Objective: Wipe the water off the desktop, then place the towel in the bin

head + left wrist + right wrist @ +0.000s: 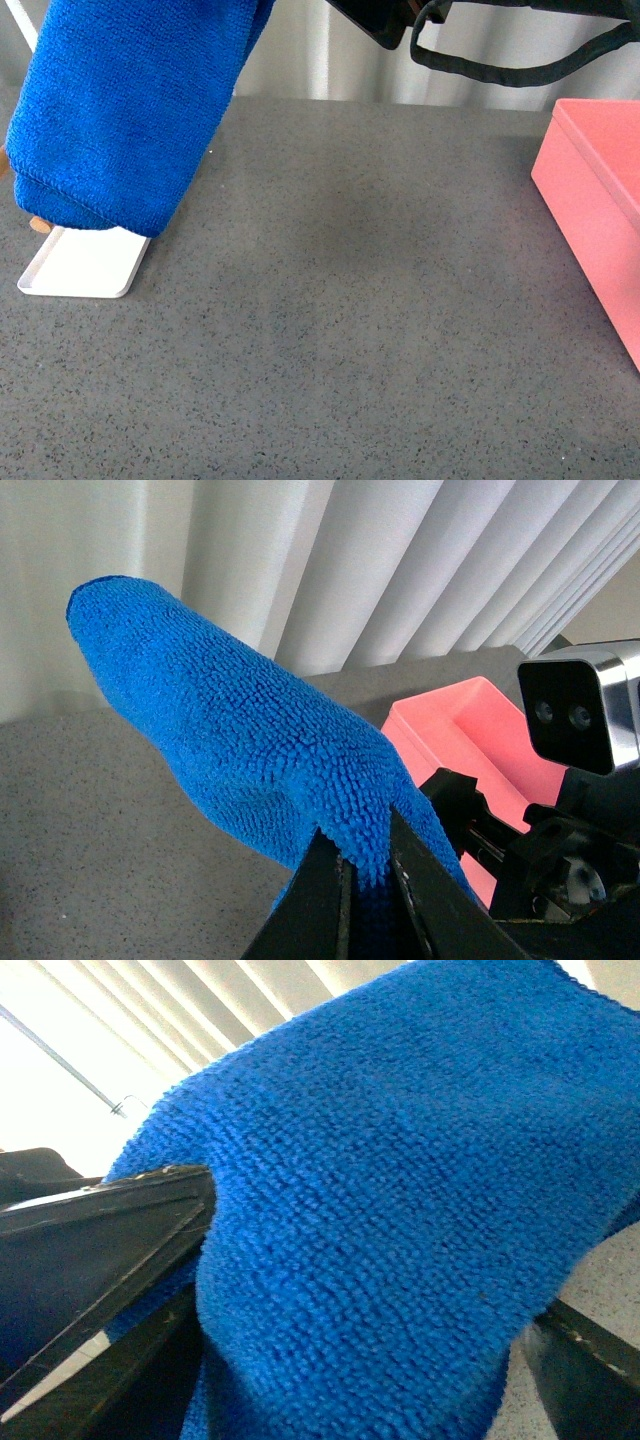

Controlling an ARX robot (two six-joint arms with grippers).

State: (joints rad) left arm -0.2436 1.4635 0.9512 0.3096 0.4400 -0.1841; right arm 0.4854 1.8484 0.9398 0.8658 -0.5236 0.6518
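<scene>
You've got the left fingers (315, 905) clenched on the towel (230, 730), holding it clear above the desk's (350, 330) left edge for the carry to the bin (600, 190) at the right edge; the right fingers (90, 1230) I cannot tell.

One blue towel (120, 110), one pink bin (600, 190), one flat white tray (85, 265), one looped black cable (500, 76), one speckled grey desk (350, 330).

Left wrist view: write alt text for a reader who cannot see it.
The left pincer is shut on a fold of bright blue fluffy microfibre towel, lifted above the dark grey speckled desktop. A salmon-pink rectangular plastic bin stands behind, before pale pleated curtains.
</scene>
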